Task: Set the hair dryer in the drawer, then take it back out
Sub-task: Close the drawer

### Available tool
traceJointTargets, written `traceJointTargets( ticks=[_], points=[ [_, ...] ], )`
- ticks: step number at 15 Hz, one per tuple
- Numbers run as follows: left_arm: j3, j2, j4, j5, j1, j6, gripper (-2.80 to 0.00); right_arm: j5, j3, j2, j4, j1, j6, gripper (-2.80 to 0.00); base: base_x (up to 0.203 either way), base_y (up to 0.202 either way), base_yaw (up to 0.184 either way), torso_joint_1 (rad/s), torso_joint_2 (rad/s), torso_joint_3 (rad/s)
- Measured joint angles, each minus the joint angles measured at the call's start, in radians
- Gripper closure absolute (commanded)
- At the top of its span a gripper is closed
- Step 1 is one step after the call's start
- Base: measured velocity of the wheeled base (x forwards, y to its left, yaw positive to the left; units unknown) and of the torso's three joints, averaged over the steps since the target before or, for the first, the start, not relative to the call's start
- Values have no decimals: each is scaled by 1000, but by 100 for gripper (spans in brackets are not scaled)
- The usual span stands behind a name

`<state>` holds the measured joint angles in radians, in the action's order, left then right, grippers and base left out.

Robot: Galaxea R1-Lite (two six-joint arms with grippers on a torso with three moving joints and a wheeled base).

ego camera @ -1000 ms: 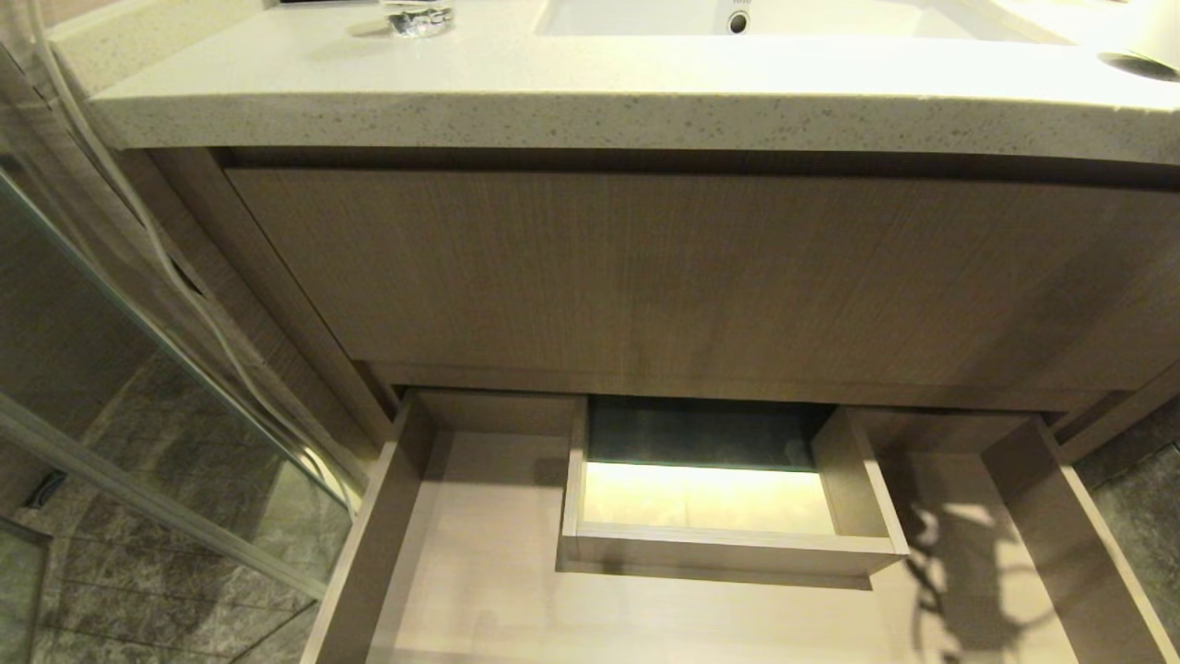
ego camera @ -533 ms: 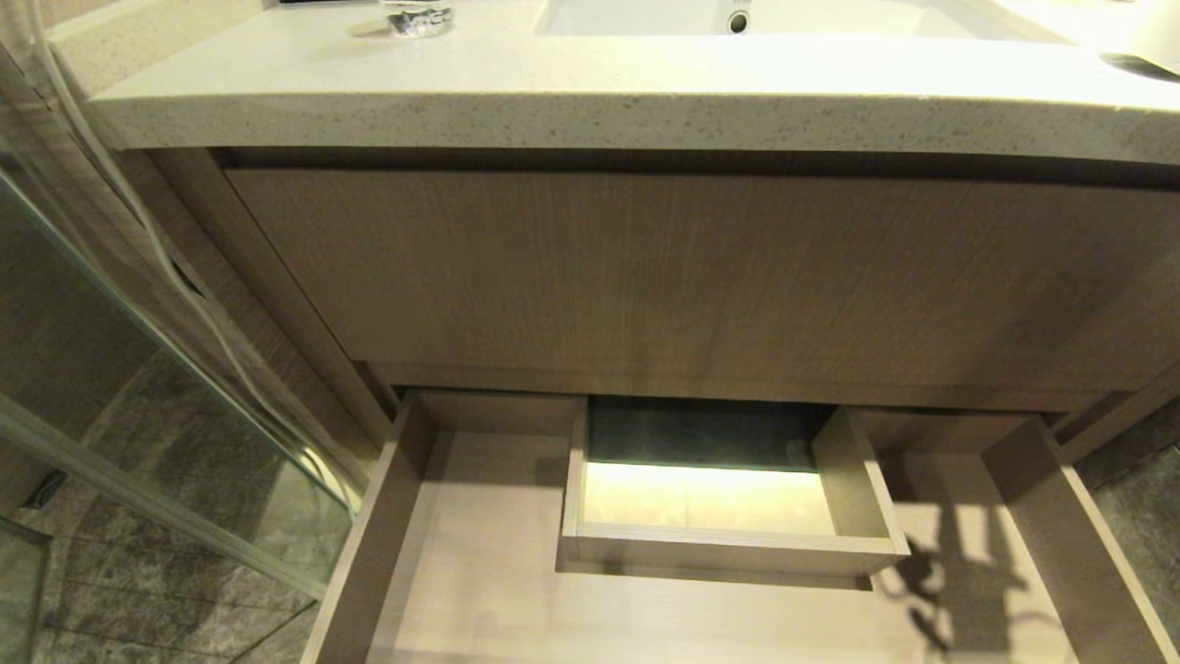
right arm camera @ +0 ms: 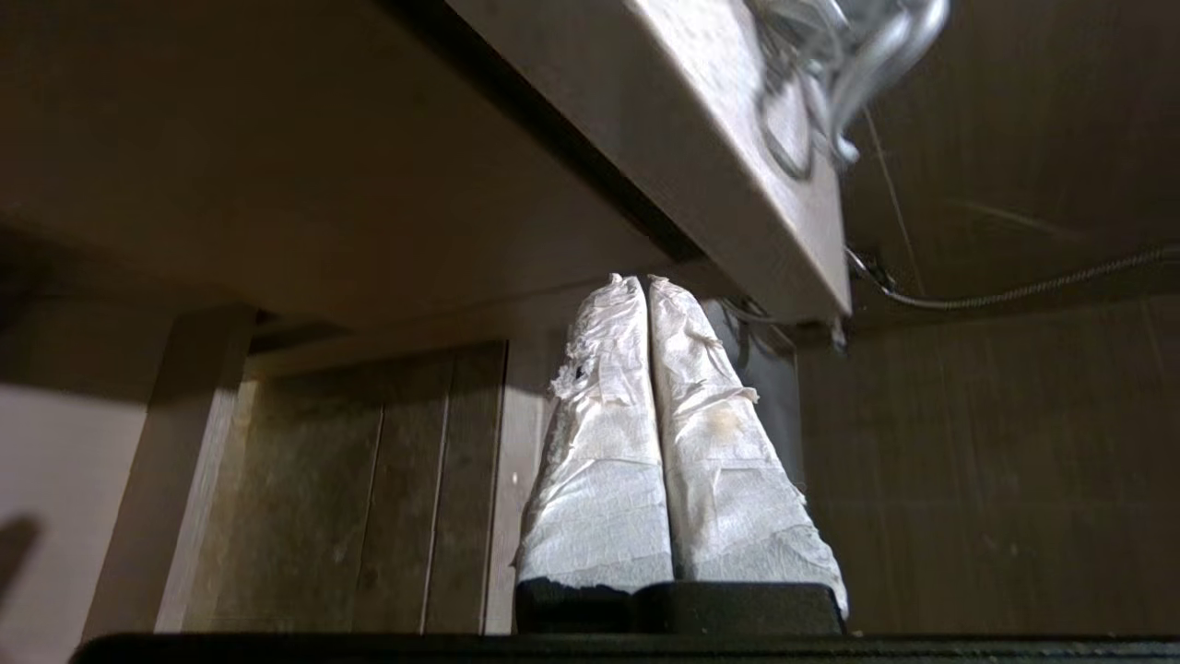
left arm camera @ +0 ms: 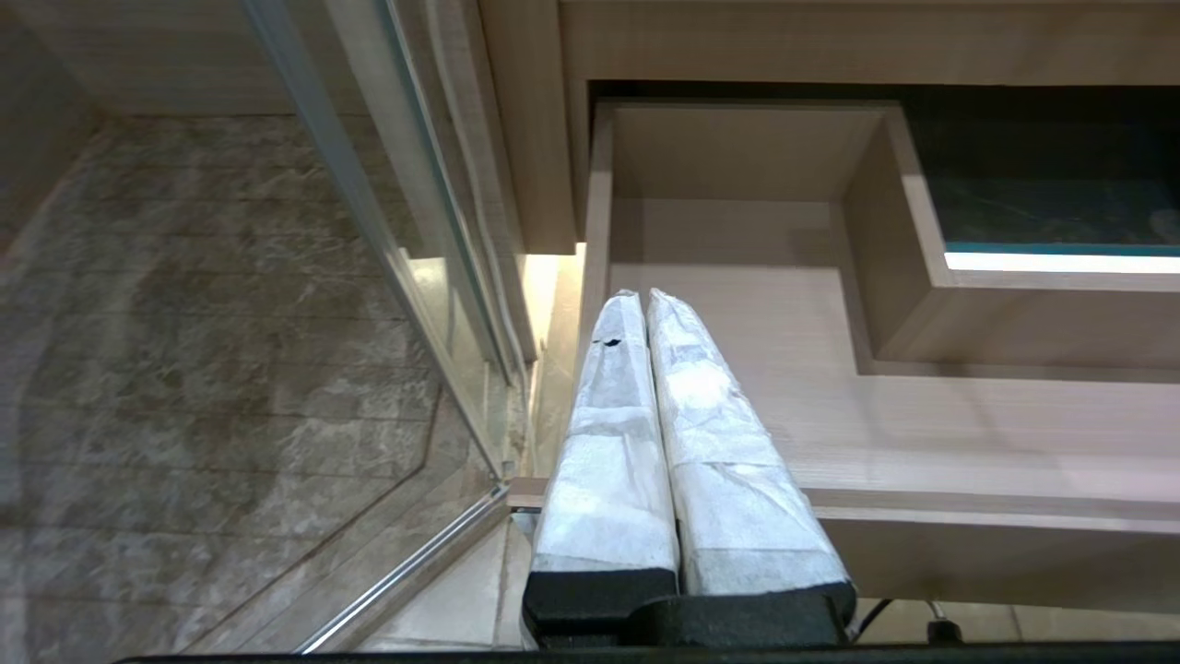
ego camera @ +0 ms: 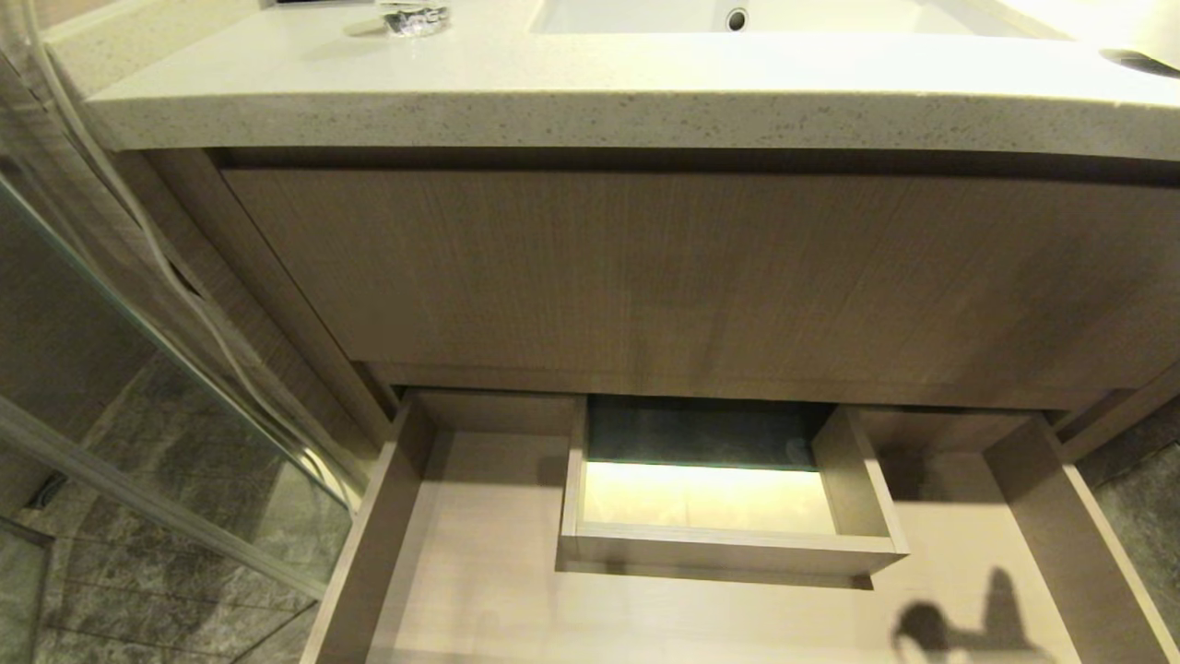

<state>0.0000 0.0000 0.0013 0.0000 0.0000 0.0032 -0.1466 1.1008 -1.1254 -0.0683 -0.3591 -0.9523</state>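
Note:
The drawer [ego camera: 380, 526] stands pulled out below the vanity, its pale wood floor bare around the boxed cutout [ego camera: 728, 546]. No hair dryer lies in it. A white rounded thing [ego camera: 1152, 32] sits cut off at the counter's far right, and I cannot tell what it is. Looped pale cord [right arm camera: 830, 83] shows at the counter edge in the right wrist view. My left gripper [left arm camera: 638, 295] is shut and empty above the drawer's [left arm camera: 737, 267] left front part. Shut and empty too, my right gripper [right arm camera: 641, 278] is below counter level by the vanity's right end. Neither arm shows in the head view.
A glass shower partition [ego camera: 138, 369] and grey stone floor [ego camera: 138, 599] lie left of the drawer. Above it are the taller wood front [ego camera: 691, 277] and the speckled counter [ego camera: 590, 92], with a sink [ego camera: 737, 14] and a clear vessel [ego camera: 415, 18]. A metal hose [right arm camera: 1014, 295] runs at the right.
The arm's shadow on the drawer floor's right side has slid toward the drawer's front and shrunk. Nothing in the drawer has moved.

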Motion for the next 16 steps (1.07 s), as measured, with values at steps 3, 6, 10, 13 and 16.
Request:
traceJointTargets(
  ticks=[3, 6, 10, 13, 16],
  points=[
    [0, 0, 0, 0, 0, 0, 0, -27, -37, 75, 85, -24, 1, 0, 0, 0, 0, 0, 0, 0],
    [0, 0, 0, 0, 0, 0, 0, -49, -78, 160, 137, -29, 2, 0, 0, 0, 0, 0, 0, 0],
    [0, 0, 0, 0, 0, 0, 0, -52, -125, 268, 295, -32, 14, 0, 0, 0, 0, 0, 0, 0],
    [0, 0, 0, 0, 0, 0, 0, -112, -194, 340, 387, -33, 33, 0, 0, 0, 0, 0, 0, 0],
    [0, 0, 0, 0, 0, 0, 0, -264, -324, 391, 427, -32, 106, 0, 0, 0, 0, 0, 0, 0]
  ],
)
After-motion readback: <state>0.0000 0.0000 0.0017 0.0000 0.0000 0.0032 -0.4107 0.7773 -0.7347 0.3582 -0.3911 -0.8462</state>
